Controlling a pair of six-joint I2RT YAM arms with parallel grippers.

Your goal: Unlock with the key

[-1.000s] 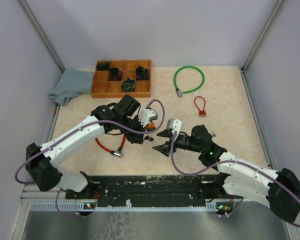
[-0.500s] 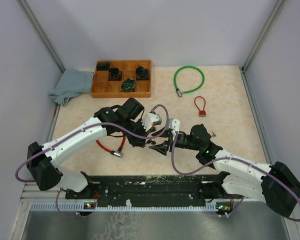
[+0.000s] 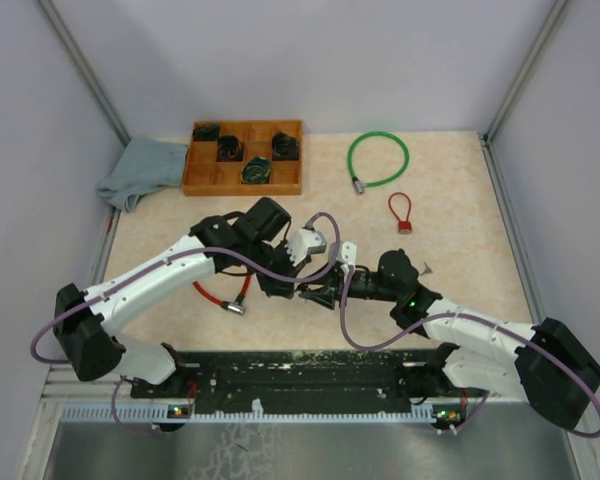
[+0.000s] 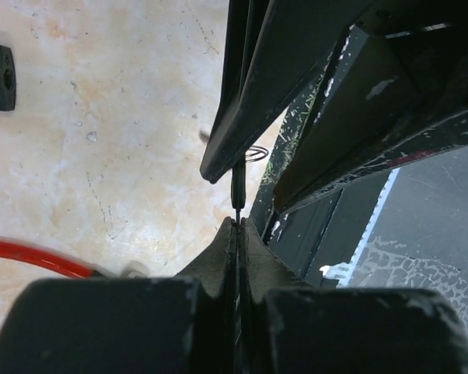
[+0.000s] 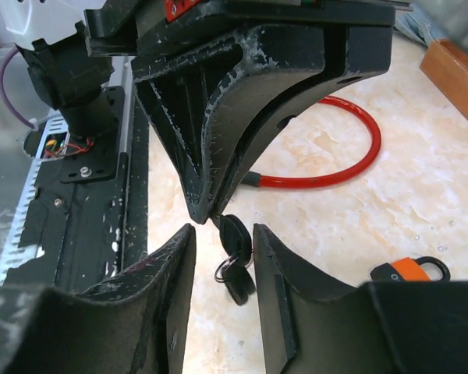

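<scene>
The left gripper has its jaws pressed together on the blade of the key, which pokes past the fingertips as a thin dark strip in its own wrist view. From the right wrist camera the key's black head hangs just under the left gripper's tip. A wire ring and a second dark key dangle from it at 6 o'clock. The right gripper faces it with jaws spread to either side of the head. A gap shows on one side, and I cannot tell whether the other finger touches the head. In the overhead view the two grippers meet over the table, a little toward 6 o'clock from its middle.

A red cable lock lies at 9 o'clock from the grippers, partly under the left arm. In the right wrist view an orange-and-black padlock sits on the table near the right gripper. A wooden tray holding dark items sits at 11 o'clock on the table, with a grey cloth just beside its 9 o'clock end. A green cable loop lies at 1 o'clock, and a small red lock sits at 5 o'clock from that loop
</scene>
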